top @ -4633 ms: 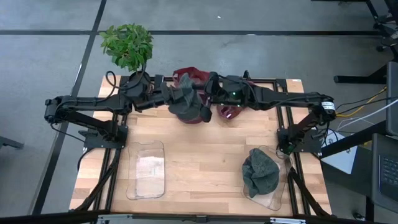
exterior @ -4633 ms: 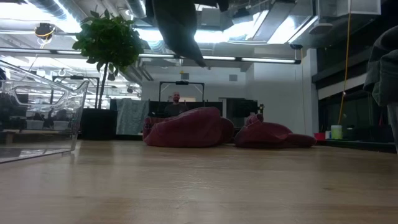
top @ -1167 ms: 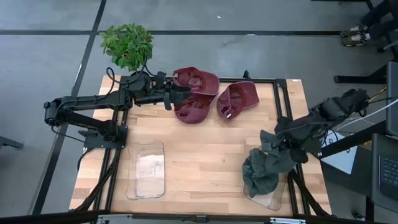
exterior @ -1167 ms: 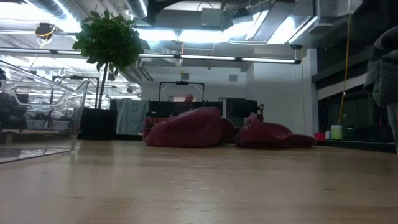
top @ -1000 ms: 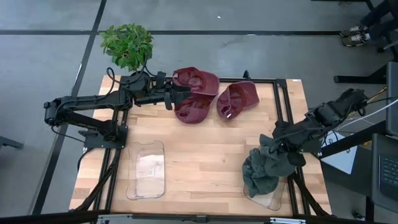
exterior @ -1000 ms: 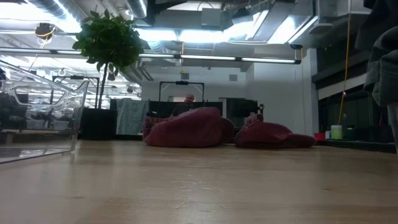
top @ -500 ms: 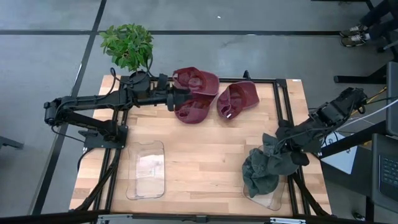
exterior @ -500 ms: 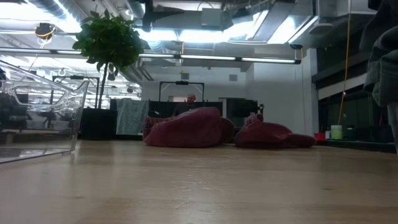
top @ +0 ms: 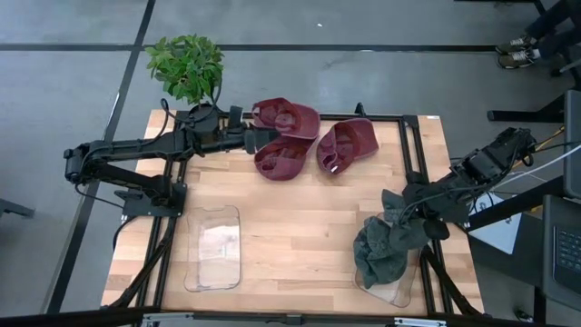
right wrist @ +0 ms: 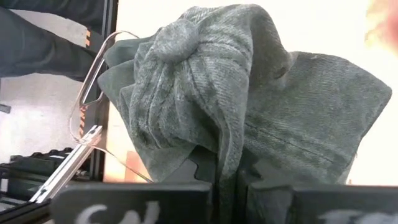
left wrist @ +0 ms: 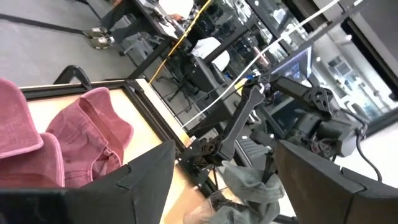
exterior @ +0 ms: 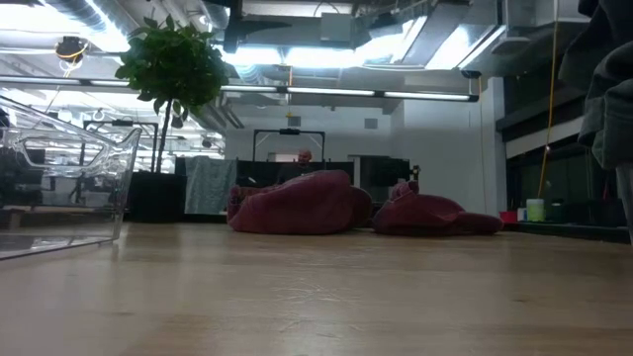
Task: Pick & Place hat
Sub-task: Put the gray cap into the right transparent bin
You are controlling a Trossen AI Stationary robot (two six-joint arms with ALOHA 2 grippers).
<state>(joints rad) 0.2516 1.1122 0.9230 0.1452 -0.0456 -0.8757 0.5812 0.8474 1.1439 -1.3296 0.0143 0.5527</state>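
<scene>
Right gripper is pinched shut on the fabric of a grey hat, holding it just above a second grey hat that lies in the clear tray directly below the claw. In the right wrist view the cloth is clamped between the fingers, with the crown button facing the camera and the body of the hat bunched ahead of the fingertips.

Judgement on the step in hand: this is the placing step. It would be done well by lowering until the hat rests on the one beneath, keeping the bulk inside the tray rim, then releasing and lifting straight off so the cloth does not drag.

Orientation: the held hat hangs crumpled; its long axis appears to run from the claw down toward the tray. Which way the brim points cannot be told.

Left gripper is spread wide, holding nothing, well above the maroon hats.
</scene>
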